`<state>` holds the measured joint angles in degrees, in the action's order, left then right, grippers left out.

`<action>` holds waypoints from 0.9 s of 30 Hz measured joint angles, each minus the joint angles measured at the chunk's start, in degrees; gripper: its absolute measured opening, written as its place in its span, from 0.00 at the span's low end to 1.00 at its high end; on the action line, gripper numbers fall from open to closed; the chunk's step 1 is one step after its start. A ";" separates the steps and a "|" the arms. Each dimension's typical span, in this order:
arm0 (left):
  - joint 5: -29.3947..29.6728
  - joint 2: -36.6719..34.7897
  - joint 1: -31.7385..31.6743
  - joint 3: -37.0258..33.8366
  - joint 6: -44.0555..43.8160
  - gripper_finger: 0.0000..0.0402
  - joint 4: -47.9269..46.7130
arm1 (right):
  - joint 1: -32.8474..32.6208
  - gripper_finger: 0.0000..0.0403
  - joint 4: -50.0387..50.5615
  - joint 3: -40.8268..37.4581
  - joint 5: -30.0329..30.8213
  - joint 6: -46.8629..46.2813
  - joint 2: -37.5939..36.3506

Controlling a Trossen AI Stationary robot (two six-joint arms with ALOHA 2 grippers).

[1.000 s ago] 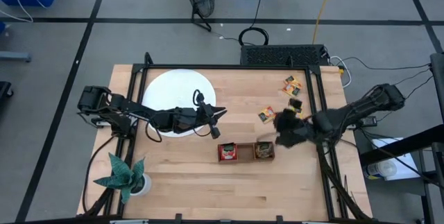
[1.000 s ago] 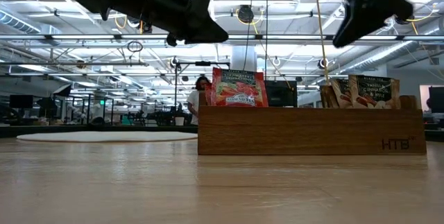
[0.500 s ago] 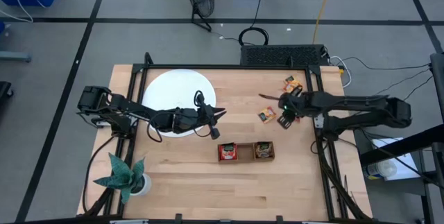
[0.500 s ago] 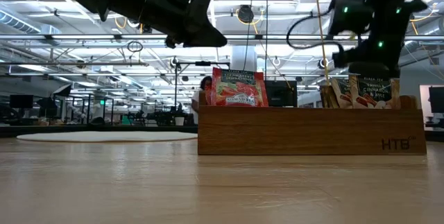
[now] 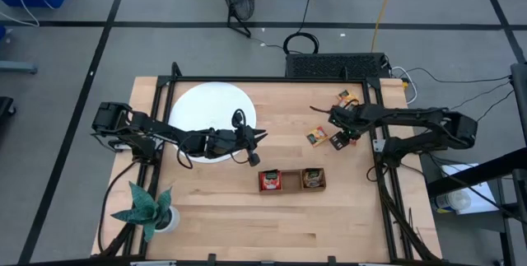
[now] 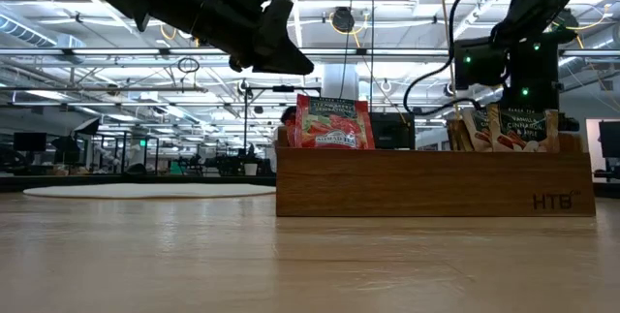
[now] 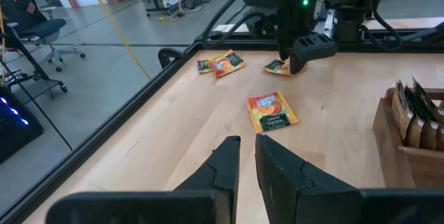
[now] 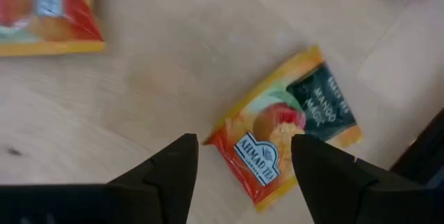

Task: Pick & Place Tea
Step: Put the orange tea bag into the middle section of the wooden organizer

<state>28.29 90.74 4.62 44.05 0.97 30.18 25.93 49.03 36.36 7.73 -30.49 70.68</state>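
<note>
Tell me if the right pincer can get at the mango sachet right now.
Probably yes. The right pincer hangs open straight above the mango sachet, which lies flat on bare table with nothing covering it and the fingers either side.

The right gripper (image 8: 243, 172) is seen with fingers (image 8: 163, 175) spread wide above an orange-yellow mango sachet (image 8: 288, 137) lying flat on the wooden table (image 8: 152, 78). A second sachet (image 8: 45, 12) is cut off toward ten o'clock, well apart.

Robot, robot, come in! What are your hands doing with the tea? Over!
Right gripper open, above a loose sachet. Left gripper empty, waiting near the white disc. Nothing in the way.
</note>
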 joint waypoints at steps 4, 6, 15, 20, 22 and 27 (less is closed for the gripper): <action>-0.08 0.00 0.00 0.00 0.00 0.14 -0.08 | -0.02 0.53 -1.04 0.00 -0.24 -0.35 3.42; -0.24 0.00 0.00 0.00 0.00 0.14 -0.08 | -0.01 0.52 -1.60 0.08 -0.27 -0.38 5.42; -0.24 0.00 0.00 0.00 0.00 0.14 -0.25 | -0.02 0.39 -0.82 0.22 -2.01 -1.79 11.73; -0.26 0.00 -0.07 0.00 -1.06 0.14 -0.47 | -0.46 0.11 -1.44 0.16 -1.67 1.21 11.73; -0.26 0.00 -0.11 0.00 -1.73 0.14 -0.49 | -1.22 0.04 -2.15 0.15 -1.38 3.83 10.88; -0.26 0.00 -0.11 0.00 -1.80 0.14 -0.47 | -6.08 0.02 -2.55 2.15 4.80 6.13 6.81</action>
<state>28.03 90.74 4.51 44.05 -0.82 29.71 19.85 46.48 38.51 12.52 -24.36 77.49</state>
